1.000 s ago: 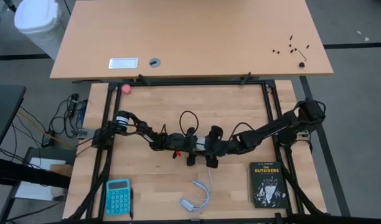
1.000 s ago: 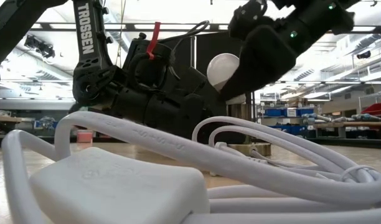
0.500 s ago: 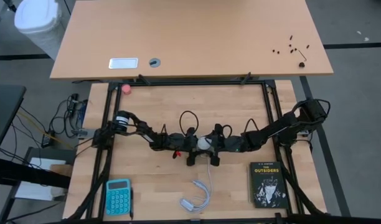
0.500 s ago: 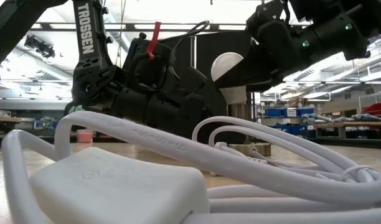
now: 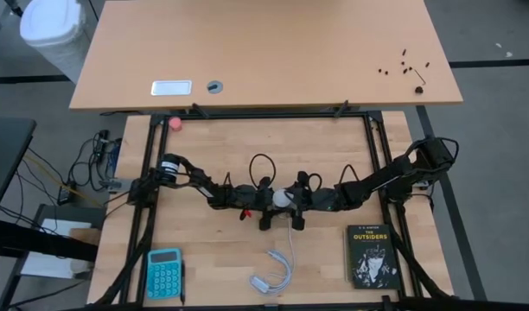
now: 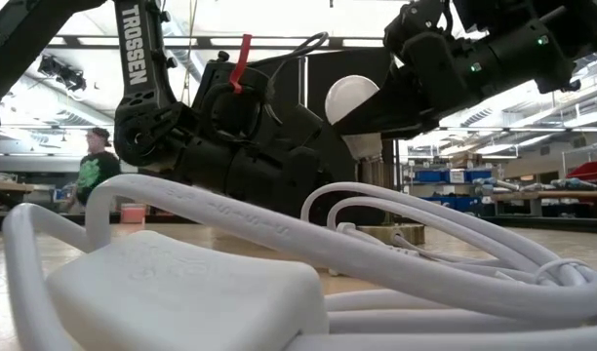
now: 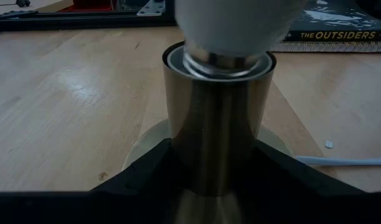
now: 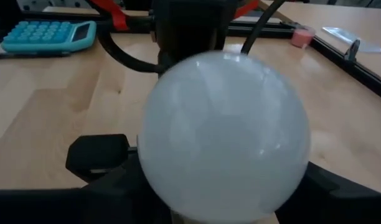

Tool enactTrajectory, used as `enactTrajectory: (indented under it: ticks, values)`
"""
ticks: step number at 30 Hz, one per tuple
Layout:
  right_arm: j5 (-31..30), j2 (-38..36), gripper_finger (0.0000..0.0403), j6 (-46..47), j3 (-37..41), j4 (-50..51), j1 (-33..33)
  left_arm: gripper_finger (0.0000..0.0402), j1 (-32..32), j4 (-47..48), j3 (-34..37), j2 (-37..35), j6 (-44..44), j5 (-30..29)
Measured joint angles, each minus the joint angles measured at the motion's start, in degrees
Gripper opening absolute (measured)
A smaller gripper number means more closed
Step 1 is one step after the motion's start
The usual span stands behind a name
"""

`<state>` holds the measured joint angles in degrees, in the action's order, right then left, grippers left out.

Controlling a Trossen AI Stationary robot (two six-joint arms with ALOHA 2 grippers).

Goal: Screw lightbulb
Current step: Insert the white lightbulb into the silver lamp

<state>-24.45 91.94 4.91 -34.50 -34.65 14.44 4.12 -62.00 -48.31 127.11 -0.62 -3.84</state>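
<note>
The white lightbulb (image 5: 284, 198) (image 6: 352, 102) stands upright with its grey screw base in the top of a brass-coloured metal socket (image 7: 218, 124). The socket's round foot (image 7: 147, 140) rests on the wooden table. My left gripper (image 7: 218, 180) reaches in from the table's left and is shut on the socket. My right gripper (image 8: 225, 186) comes from the table's right, its fingers on either side of the bulb's frosted globe (image 8: 225, 134). In the low view the left gripper hides most of the socket. My left gripper pinches the socket's upright barrel (image 7: 178, 155) between its two fingers, low down near the foot. The fingers come nearly level from the table's left. The socket stands upright on the table. My right gripper pinches the globe's two sides (image 8: 147, 155) between its fingers, slanting slightly down from the table's right. The bulb stands upright in the socket.
A coiled white cord (image 5: 277, 268) with a white adapter block (image 6: 181, 292) lies near the front edge. A black book (image 5: 372, 256) lies at the front right and a teal calculator (image 5: 164, 272) at the front left. A black frame (image 5: 379, 147) borders the work area.
My right gripper has drawn back a little toward the table's right and tipped closer to level. This has uncovered the bulb's top in the high view. The bulb and the socket have stayed where they were.
</note>
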Motion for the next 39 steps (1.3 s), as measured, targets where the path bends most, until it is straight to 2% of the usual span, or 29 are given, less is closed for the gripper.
enactTrajectory:
  ticks: [7, 14, 19, 26, 31, 39]
  values:
    - [-0.3, 0.0, 0.0230, 1.6, 1.0, -0.2, 0.0, 0.0209, 0.0, 0.0, 0.0, 0.0, 0.0, 0.0]
    - [-4.0, 0.0, 0.0229, 2.9, 3.9, -5.0, 0.9, 0.0209, 0.0, -0.1, 0.0, 0.0, 0.0, -0.4]
    - [-5.0, 0.8, 0.0229, 3.9, 5.7, -8.7, 0.7, 0.0209, 0.2, -1.3, 0.0, 0.0, -1.3, -3.8]
    - [-4.9, 0.8, 0.0229, 3.3, 5.8, -7.1, -0.4, 0.0209, 0.5, -2.0, 0.1, 0.1, -4.2, -9.0]
    - [-4.6, 0.8, 0.0229, 6.8, 5.8, -4.8, -2.4, 0.0209, 0.8, -1.9, 0.1, 0.1, -5.8, -14.9]
    - [-4.0, 0.8, 0.0230, 8.5, 3.8, -2.8, -3.7, 0.0209, 0.9, -1.1, -0.8, 0.1, -6.9, -18.7]
